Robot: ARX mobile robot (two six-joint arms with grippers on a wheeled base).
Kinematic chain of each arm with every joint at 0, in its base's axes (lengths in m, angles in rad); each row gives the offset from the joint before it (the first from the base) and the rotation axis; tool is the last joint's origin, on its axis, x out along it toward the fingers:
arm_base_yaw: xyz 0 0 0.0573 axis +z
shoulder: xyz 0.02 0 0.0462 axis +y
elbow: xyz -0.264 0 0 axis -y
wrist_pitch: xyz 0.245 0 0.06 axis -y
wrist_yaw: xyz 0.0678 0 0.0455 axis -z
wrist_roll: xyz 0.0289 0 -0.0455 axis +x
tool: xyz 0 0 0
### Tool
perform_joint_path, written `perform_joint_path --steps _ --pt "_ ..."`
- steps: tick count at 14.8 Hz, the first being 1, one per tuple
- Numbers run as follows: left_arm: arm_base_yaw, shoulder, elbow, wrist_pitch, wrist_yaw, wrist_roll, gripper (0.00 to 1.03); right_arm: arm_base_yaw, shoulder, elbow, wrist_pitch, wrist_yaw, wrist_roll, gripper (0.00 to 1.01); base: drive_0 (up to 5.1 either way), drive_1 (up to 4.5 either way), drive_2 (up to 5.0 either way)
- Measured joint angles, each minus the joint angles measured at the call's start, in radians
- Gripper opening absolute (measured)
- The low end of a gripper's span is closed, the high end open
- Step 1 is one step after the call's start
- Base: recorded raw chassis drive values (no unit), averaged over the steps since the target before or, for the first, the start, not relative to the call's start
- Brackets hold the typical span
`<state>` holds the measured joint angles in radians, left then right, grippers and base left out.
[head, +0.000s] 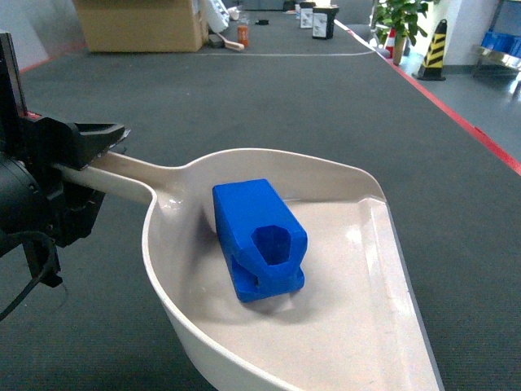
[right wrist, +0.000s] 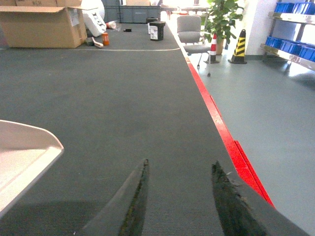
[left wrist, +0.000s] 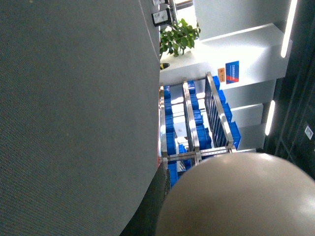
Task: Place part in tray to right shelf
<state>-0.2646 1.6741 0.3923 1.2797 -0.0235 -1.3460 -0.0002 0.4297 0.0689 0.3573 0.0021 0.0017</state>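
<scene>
The cream-white tray [head: 342, 326] is held above the grey carpet, its long handle [head: 134, 173] running left into my left gripper [head: 99, 153], which is shut on it. The blue part [head: 256, 238] lies on its side in the tray's bowl, octagonal hole toward the camera. In the left wrist view the tray's underside [left wrist: 241, 196] fills the lower right beside one dark finger [left wrist: 155, 206]. My right gripper [right wrist: 179, 164] is open and empty over the carpet, to the right of the tray's corner [right wrist: 29, 147]. The steel shelf [head: 498, 50] with blue crates stands far off on the right.
A red floor line [head: 464, 122] borders the carpet on the right. A striped cone [head: 434, 49] and a potted plant [head: 400, 20] stand beyond it. A cardboard box [head: 138, 24] and small items sit far back. A steel rack with blue crates [left wrist: 197, 128] shows in the left wrist view.
</scene>
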Motion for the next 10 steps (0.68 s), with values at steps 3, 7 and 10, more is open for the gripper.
perform_joint_path --steps 3,7,10 --pt "0.0 0.0 0.0 0.0 0.0 0.0 0.13 0.0 0.0 0.0 0.0 0.0 0.0 0.72 0.0 0.0 0.0" --pt "0.005 0.0 0.0 0.001 -0.004 0.0 0.13 0.0 0.0 0.0 0.0 -0.003 0.0 0.98 0.0 0.0 0.0" --pt "0.003 0.0 0.0 0.0 -0.002 0.0 0.13 0.0 0.0 0.0 -0.001 -0.002 0.0 0.98 0.0 0.0 0.0"
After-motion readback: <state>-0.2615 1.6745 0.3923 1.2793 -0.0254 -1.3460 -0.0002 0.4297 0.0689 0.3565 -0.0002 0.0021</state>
